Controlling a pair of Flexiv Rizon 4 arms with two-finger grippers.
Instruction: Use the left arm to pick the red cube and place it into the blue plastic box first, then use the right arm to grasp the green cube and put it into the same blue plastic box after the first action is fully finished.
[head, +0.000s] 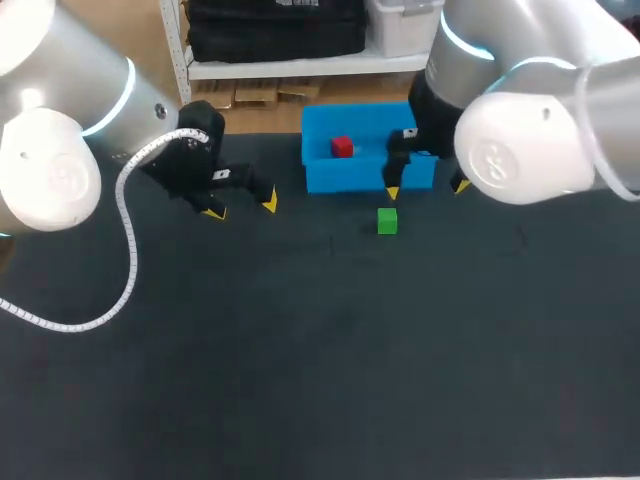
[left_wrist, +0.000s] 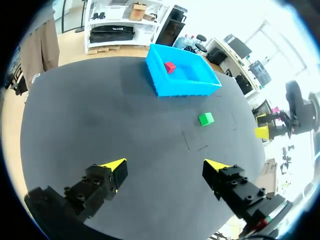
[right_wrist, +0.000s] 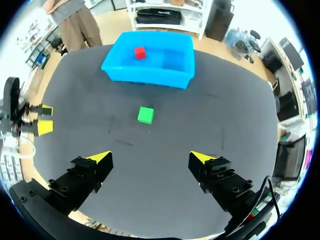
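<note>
Table (head: 300, 380) fills your frame. Blue box (head: 318, 150) sits upper middle. Left gripper (head: 241, 206), upper left, is spread wide & empty, parked clear. Right gripper (head: 426, 189), also agape, hangs at the box's front wall, prob. lined up for green cube (head: 387, 221) just below; nothing blocks it. Red cube (head: 342, 147) already in box: step 1 looks done.

Bright, even overhead light. Glare whitens the right arm's shell (head: 520, 150); the room beyond is washed out in the wrist views. Shadows on the dark table (head: 300, 350) seem faint.
</note>
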